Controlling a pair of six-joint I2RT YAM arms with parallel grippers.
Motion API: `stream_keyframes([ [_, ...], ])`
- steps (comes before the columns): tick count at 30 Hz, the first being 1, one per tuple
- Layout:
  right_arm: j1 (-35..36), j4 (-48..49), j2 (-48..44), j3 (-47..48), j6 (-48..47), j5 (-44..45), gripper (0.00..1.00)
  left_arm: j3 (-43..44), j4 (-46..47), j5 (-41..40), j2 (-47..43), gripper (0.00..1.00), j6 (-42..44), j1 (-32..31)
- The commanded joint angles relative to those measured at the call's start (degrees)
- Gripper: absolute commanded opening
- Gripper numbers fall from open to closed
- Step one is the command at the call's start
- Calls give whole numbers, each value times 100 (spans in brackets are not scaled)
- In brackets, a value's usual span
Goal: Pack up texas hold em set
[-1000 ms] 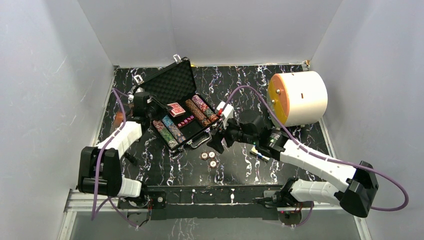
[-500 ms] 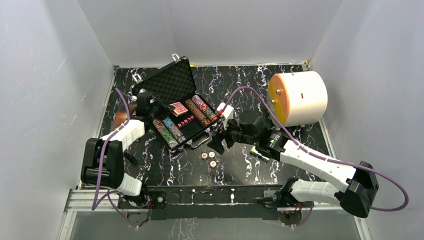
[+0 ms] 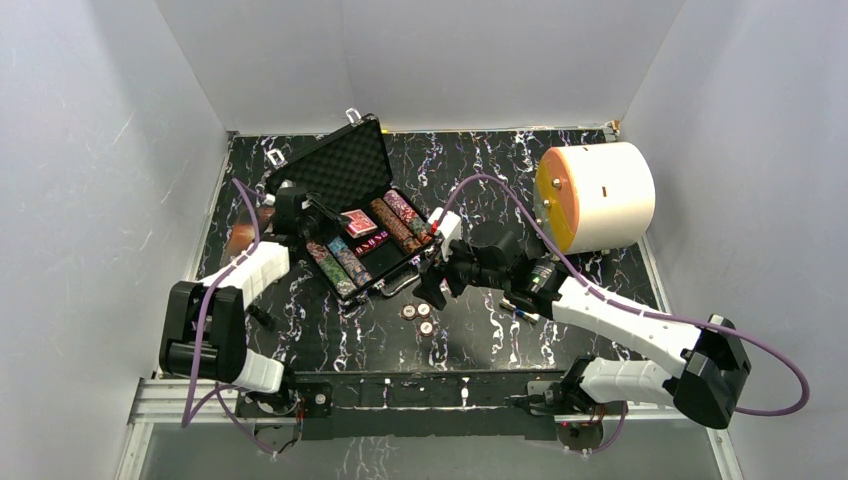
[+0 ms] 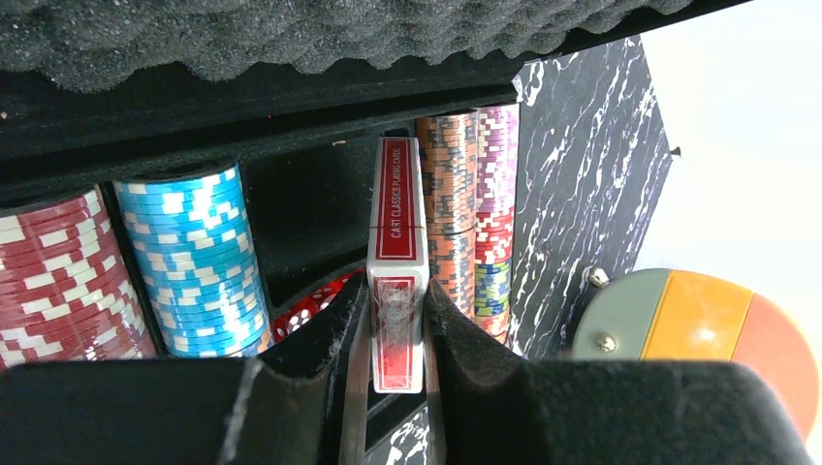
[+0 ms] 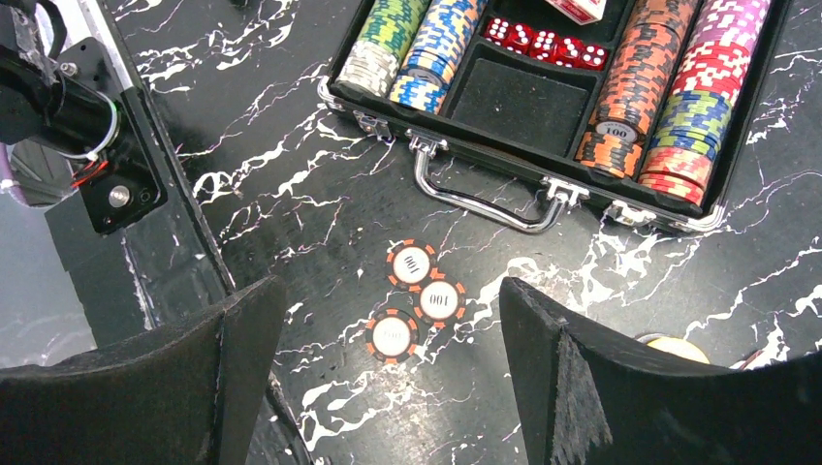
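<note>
Left hand (image 4: pixel 395 329) is pinching the red card deck (image 4: pixel 395 223) by its narrow end, pads pressed on both faces. The deck is held tilted, a broad face turned up, over the middle slot of the open case (image 3: pixel 340 165), between the blue chips and the orange/purple ones. Can't tell if the deck touches the slot floor.

Case sits open at the far left of the table (image 5: pixel 291 194), foam lid tilted back, silver handle facing the arms. The chip rows (image 5: pixel 620 87) lie in the outer slots on both sides. The red dice (image 5: pixel 543 44) sit in a line in the middle section.

Right hand (image 5: pixel 388 300) is spread wide, holding nothing, and hovers well above the table just in front of the case handle. Three loose chips (image 5: pixel 411 263), orange-edged with white centres, lie flat on the table below it, touching each other, near the handle but apart from it.

The white cylinder (image 3: pixel 600 195) with an orange face lies on its side at the far right, well apart from the case.
</note>
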Motion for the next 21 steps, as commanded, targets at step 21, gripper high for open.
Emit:
stream_keyframes([
  [21, -7, 261, 47, -70, -20, -117, 89, 302, 426, 111, 578, 9, -39, -89],
])
